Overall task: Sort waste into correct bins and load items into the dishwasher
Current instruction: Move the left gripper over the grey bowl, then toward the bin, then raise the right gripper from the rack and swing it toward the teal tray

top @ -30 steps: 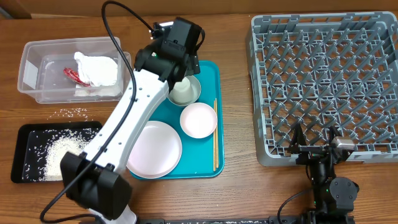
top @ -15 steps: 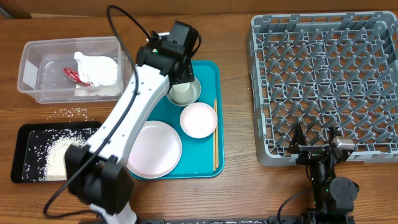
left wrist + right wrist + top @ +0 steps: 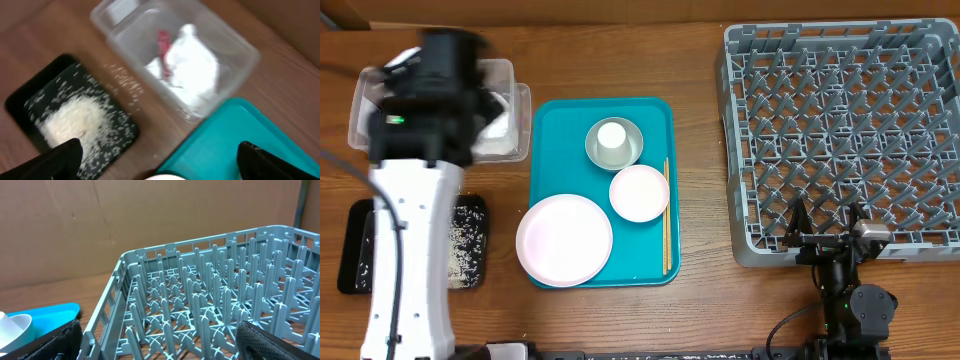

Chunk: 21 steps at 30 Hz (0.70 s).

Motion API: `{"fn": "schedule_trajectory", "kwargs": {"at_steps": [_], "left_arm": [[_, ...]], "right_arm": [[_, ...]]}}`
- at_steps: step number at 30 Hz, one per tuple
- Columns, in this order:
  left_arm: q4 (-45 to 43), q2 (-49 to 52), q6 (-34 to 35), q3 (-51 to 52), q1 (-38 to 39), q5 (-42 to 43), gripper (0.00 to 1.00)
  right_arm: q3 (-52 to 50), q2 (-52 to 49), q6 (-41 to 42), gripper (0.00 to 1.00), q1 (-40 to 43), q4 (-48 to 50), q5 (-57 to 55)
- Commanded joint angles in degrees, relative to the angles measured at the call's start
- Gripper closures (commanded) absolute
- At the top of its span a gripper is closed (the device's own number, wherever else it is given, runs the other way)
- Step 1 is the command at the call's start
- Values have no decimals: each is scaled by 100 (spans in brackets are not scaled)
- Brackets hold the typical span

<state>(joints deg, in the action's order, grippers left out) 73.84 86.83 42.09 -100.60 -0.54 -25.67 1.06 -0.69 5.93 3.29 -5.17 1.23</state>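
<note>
Overhead first: shows the left arm (image 3: 420,100) over the clear tub (image 3: 520,130) at the tabletop's left, and the right end effector (image 3: 826,218) spread wide and empty just before the dish rack (image 3: 840,130). Shows on the teal tray (image 3: 552,130) a white cup (image 3: 612,138) inside the metal bowl (image 3: 592,152), a small dish (image 3: 639,192), a large plate (image 3: 565,240) overhanging the tray's left edge, and chopsticks (image 3: 666,215) along the right side. Then the left wrist: shows the left end effector (image 3: 159,147) fully open with nothing held, napkin (image 3: 195,65) and red wrapper (image 3: 163,42) lying in the tub, rice (image 3: 75,117) heaped in the black tray (image 3: 30,97), a few grains loose on the wood between. Judging by that, leaves mostly dishes to load: better to lift the cup out of the bowl first, pinching its rim squarely. Lastly the right wrist: confirms wide, empty jaws facing the rack's pegs; better to seat each piece between pegs, never atop them.
</note>
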Motion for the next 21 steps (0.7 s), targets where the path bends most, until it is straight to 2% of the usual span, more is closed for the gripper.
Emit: {"fn": "schedule_trajectory", "kwargs": {"at_steps": [1,4,8,21], "left_arm": [[173,83,337,-37,-815,826,0],[258,149,332,-37,-1268,1204,0],[490,179,330,-37,-1541,1217,0],[581,179,334,-37,-1596,1222,0]], "right_arm": [[-59,52,-17,0,-11,33,-28],[-59,52,-17,0,-11,33,-28],[-59,52,-17,0,-11,33,-28],[-59,52,-17,0,-11,33,-28]]}}
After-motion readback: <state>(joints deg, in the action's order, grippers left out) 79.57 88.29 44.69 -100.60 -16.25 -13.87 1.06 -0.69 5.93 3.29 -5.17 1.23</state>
